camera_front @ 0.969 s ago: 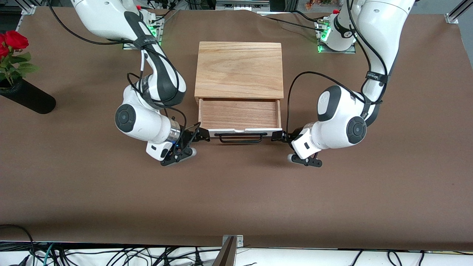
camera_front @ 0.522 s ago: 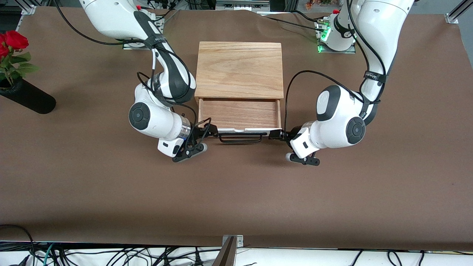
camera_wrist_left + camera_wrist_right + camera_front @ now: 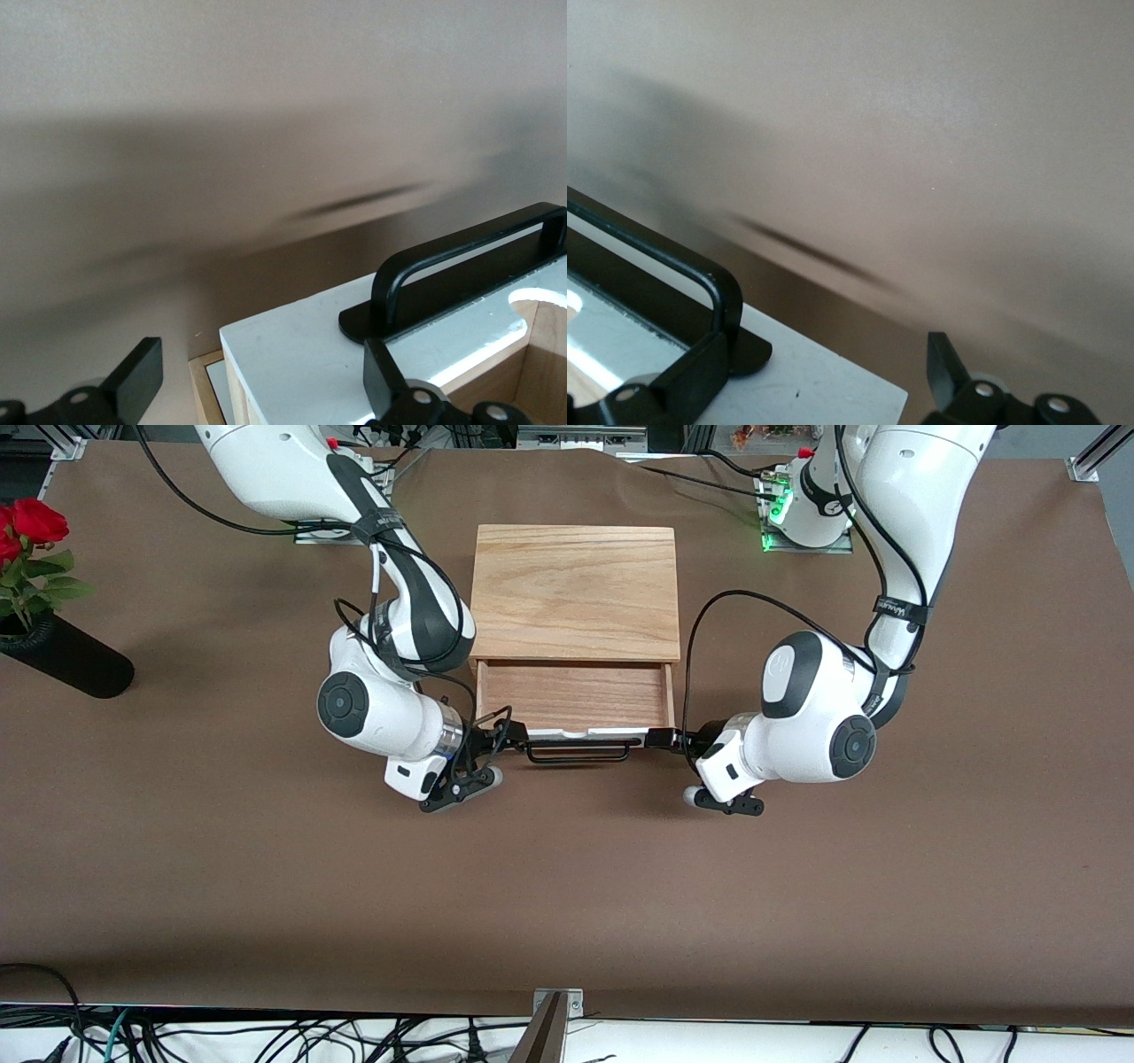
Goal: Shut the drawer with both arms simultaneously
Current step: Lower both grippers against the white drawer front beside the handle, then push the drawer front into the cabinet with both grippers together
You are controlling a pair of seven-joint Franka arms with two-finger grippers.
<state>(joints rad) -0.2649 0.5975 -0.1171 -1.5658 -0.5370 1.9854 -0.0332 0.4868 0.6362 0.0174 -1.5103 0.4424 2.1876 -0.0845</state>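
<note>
The drawer (image 3: 571, 695) stands partly pulled out of its wooden casing (image 3: 574, 593), its white front panel (image 3: 576, 732) and black wire handle (image 3: 578, 754) facing the front camera. My right gripper (image 3: 503, 739) is open at the panel's end toward the right arm. In the right wrist view the gripper (image 3: 819, 385) straddles the panel's corner (image 3: 806, 372), beside the handle (image 3: 656, 248). My left gripper (image 3: 662, 738) is open at the panel's other end. In the left wrist view it (image 3: 261, 390) straddles the panel's corner (image 3: 301, 350), near the handle (image 3: 469, 257).
A black vase with red roses (image 3: 53, 646) lies at the right arm's end of the table. Brown table surface (image 3: 567, 886) stretches from the drawer toward the front camera. Black cables trail from both arms beside the casing.
The right gripper has moved in toward the drawer front's end. The left gripper has shifted slightly inward. The drawer front sits a little closer to the casing.
</note>
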